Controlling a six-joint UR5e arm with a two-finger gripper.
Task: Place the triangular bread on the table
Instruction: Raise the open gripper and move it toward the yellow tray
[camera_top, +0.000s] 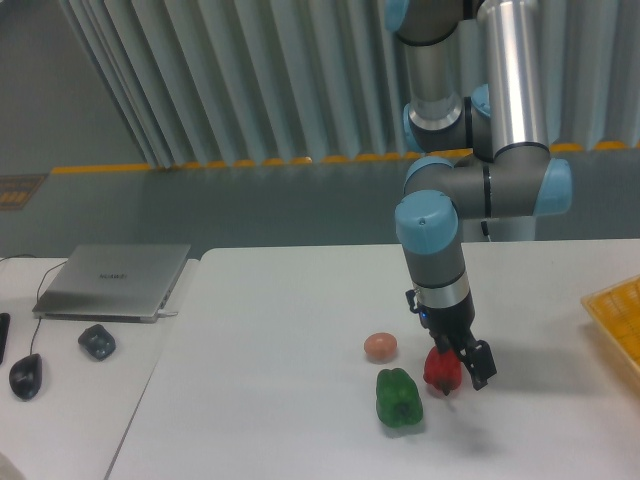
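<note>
On the far left, a lower white desk (100, 400) carries a closed silver laptop (113, 281). Near it lie two dark mice: one (26, 376) close to the left edge, the other (97, 341) just below the laptop's near edge.

To the right of the desk is the large white table (280, 380), its rounded corner near the laptop. Around the middle of the table sits a round pinkish-tan ball (380, 346). Just nearer and slightly to its right a green pepper (399, 398) rests on the tabletop, close to the ball without clearly touching it.

Right of these is a red pepper (442, 370), its pointed end turned down toward the table. The gripper (460, 373) hangs from the grey and blue arm (436, 250), which descends from the upper right. One dark finger (481, 366) shows on the pepper's right side; the other shows in front of the pepper's top. Whether the jaws are clenched on the red pepper or released cannot be told from this view, nor whether the pepper touches the table.

The triangular bread cannot be made out anywhere in this view, so its place relative to the jaws cannot be told; only the red pepper shows near the jaws.

At the far right edge, a corner of a yellow gridded tray (620, 318) lies on the table, well apart from the gripper.
</note>
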